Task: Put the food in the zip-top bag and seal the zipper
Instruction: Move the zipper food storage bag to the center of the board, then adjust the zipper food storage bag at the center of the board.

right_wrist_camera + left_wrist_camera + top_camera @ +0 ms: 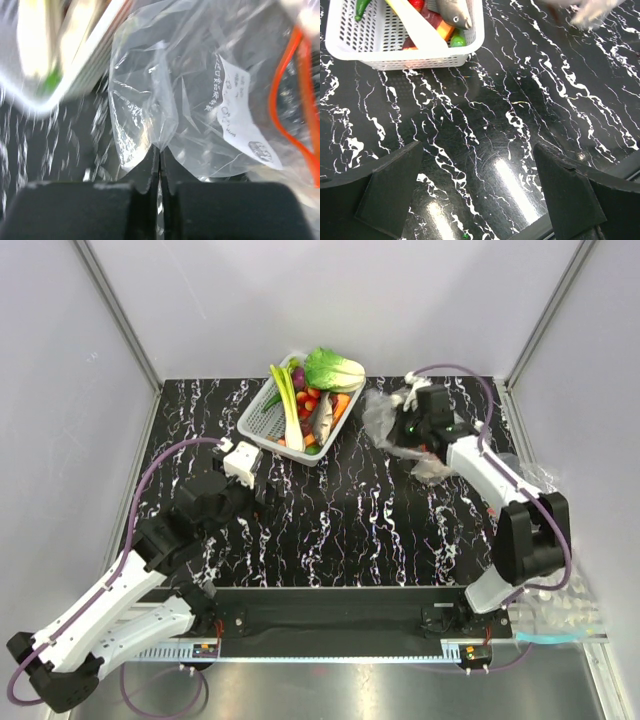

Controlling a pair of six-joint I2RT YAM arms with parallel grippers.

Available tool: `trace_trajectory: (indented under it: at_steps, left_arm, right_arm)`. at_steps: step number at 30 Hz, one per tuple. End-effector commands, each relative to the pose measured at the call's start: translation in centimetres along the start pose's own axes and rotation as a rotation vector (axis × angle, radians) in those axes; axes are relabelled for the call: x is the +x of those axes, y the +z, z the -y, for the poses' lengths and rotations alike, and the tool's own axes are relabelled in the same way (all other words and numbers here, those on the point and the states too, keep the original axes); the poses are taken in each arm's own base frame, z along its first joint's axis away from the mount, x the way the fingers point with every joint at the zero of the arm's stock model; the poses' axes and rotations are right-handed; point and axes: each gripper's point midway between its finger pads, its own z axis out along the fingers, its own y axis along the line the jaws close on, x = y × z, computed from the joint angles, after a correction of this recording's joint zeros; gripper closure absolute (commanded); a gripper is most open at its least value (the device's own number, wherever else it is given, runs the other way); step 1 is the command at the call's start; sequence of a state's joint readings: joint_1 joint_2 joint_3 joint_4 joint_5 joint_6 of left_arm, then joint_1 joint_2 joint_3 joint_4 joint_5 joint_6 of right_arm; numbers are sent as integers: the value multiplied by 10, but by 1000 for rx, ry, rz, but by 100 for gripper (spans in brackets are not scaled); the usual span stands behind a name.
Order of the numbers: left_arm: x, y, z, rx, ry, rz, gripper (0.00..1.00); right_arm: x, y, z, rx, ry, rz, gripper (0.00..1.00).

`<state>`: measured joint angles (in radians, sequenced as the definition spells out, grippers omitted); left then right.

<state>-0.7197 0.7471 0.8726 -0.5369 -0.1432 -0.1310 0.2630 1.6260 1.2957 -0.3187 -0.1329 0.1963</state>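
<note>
The food lies in a white basket (pixel 262 418) at the back centre: a long leek (pixel 289 405), a grey fish (pixel 322 412) and green pieces. In the left wrist view the basket (pixel 420 57) shows the leek's pale stalk, the fish and a green piece (pixel 458 39). My left gripper (pixel 262 483) hovers open over bare tabletop in front of the basket, its fingers (pixel 395 192) wide apart and nothing between them. The clear zip-top bag (pixel 383 408) lies crumpled right of the basket. My right gripper (pixel 160 152) is shut on a fold of the bag (pixel 150 90), near its white label (pixel 240 117) and red-orange zipper (pixel 296 95).
A leafy green cabbage (pixel 333 368), small red pieces (pixel 307 400) and an orange piece (pixel 340 405) share the basket. Another wrinkled clear bag (pixel 560 615) lies off the black marbled table (pixel 350 530) at the near right. White enclosure walls stand on three sides.
</note>
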Motion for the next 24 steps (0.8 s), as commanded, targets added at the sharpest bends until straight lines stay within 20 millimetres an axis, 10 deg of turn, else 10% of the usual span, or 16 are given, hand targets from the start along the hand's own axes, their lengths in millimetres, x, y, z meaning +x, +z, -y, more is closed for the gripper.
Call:
trace_trajectory:
  at_steps: [1, 6, 11, 20, 24]
  left_arm:
    - [-17, -3, 9, 51, 0, 55, 1]
    - [-15, -2, 9, 53, 3, 46, 1]
    - [-14, 0, 7, 40, 5, 40, 1]
    - [-9, 11, 7, 23, -4, 4, 1]
    - [-2, 20, 19, 71, -19, -70, 1]
  right_arm:
    - [40, -25, -49, -171, -92, -16, 93]
    - [78, -81, -91, -347, -202, -22, 59]
    - [58, -105, -66, -195, -173, 134, 12]
    - [54, -53, 6, 276, 83, 24, 11]
    - [64, -36, 82, 424, 329, -10, 12]
